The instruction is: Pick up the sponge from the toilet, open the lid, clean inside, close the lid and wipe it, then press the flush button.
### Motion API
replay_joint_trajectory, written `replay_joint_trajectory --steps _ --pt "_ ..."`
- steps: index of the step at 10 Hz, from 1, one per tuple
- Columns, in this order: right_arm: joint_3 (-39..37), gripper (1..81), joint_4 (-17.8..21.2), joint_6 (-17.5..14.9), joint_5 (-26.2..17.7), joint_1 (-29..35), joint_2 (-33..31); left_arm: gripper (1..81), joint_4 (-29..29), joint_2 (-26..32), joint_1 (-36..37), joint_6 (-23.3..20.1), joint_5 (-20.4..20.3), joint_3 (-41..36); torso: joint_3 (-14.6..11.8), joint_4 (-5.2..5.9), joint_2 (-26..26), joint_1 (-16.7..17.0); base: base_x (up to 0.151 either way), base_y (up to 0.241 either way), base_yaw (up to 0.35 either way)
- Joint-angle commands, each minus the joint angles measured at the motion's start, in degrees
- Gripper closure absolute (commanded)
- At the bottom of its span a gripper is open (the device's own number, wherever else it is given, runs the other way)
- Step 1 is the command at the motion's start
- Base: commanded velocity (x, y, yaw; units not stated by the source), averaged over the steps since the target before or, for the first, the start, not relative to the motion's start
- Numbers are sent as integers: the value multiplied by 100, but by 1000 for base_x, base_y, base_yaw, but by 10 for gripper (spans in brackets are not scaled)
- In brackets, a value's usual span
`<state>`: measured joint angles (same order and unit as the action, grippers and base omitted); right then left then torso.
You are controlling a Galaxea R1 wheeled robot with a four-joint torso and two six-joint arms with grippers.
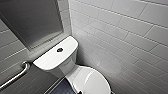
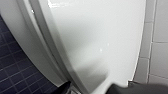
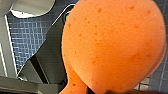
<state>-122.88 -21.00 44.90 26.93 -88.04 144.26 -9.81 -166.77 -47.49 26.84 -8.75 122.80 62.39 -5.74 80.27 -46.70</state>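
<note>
A washroom: white toilet [image 1: 58, 57], tiled walls [image 1: 120, 37], metal grab bar [image 1: 17, 75].

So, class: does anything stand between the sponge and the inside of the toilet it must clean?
Yes: the lid is shut over the bowl, covering the inside of the toilet. The sponge is held up off the toilet, with blue floor tiles behind it.

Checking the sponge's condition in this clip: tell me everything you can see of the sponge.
The sponge is orange, soft-looking and matte, dotted with small darker pores. It has one big rounded lobe that narrows into a thinner neck at one end. It looks whole, and no dirt or foam shows on it. It sits close in front of the right wrist camera, with dark blue floor tiles behind it. A dark part meets it near the neck, but what grips it cannot be made out.
</note>
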Motion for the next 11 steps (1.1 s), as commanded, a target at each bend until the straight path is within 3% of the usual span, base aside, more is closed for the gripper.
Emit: replay_joint_trajectory --steps 1,5,7,11 --pt "2 811 -132 27 -285 -69 -211 10 76 -129 640 -48 -30 -177 0 0 0 0 0 0 0" --pt "37 811 -141 28 -276 -61 -220 10 331 -453 342 -48 40 647 0 0 2 0 0 0 0" --pt "64 811 -141 36 -284 -43 -237 10 594 -524 289 -48 40 685 0 0 2 0 0 0 0" --pt "72 811 -141 28 -276 -43 -229 10 480 -525 245 67 -91 816 0 0 2 0 0 0 0"
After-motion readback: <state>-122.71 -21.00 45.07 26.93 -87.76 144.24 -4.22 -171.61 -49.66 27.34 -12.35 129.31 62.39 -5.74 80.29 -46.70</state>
